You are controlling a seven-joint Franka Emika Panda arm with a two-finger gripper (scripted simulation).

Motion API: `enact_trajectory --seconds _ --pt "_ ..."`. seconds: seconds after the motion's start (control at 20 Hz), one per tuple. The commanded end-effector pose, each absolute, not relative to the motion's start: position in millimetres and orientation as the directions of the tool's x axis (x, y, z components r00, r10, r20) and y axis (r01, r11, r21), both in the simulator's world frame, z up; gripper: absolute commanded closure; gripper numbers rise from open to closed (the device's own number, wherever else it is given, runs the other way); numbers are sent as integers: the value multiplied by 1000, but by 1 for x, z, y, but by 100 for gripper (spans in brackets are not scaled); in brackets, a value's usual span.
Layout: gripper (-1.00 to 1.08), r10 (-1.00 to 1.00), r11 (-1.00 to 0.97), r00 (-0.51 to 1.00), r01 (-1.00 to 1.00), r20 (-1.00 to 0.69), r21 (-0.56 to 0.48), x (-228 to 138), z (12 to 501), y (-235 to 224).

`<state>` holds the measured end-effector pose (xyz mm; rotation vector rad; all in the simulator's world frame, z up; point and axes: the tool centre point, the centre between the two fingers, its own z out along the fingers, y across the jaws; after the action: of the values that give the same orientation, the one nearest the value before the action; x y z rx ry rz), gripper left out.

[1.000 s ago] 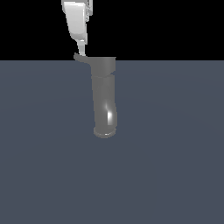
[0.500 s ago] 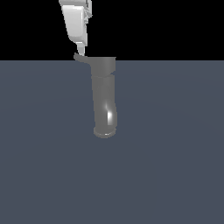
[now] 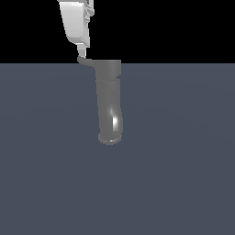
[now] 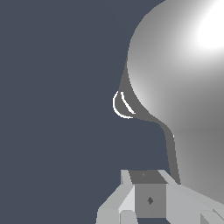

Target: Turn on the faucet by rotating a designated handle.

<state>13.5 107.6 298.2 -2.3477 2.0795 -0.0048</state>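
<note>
The gripper (image 3: 81, 51) comes down from above at the exterior view's left of the faucet (image 3: 109, 101), its tip at the outer end of the handle (image 3: 85, 61). In that view the two look touching or all but touching; I cannot tell which. Whether the fingers stand apart or together is also unclear: the exterior view shows only one narrow tip, and the wrist view shows the finger bases (image 4: 148, 199) without the ends.

Taking the faucet as the landmark, the handle sticks out sideways from its wider cap section, on the exterior view's left, as a thin curved lever. Its long axis runs roughly level, from the cap out toward the gripper. The faucet's body runs down from the cap toward the floor, bending slightly before its rounded rim.

In the wrist view the handle (image 4: 168, 144) appears as a broad grey surface at the lower right, running into the big glossy faucet (image 4: 183, 87).

So the lever lies just beside the tip, with the cap beyond it to the exterior view's right. My judgement is that the turn depends on pushing the lever's free end crosswise to its length, around the cap.
</note>
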Motion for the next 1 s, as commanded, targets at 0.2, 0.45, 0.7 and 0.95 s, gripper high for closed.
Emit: enact_trajectory --seconds 0.2,0.45,0.7,0.95 --pt "108 -993 -122 122 -993 0 0 -9 298 111" --pt "108 -993 -122 122 -993 0 0 -23 298 113" --pt "108 -992 -126 126 -992 1 -6 -27 298 112" --pt "108 -992 -125 125 -992 1 -4 -41 298 103"
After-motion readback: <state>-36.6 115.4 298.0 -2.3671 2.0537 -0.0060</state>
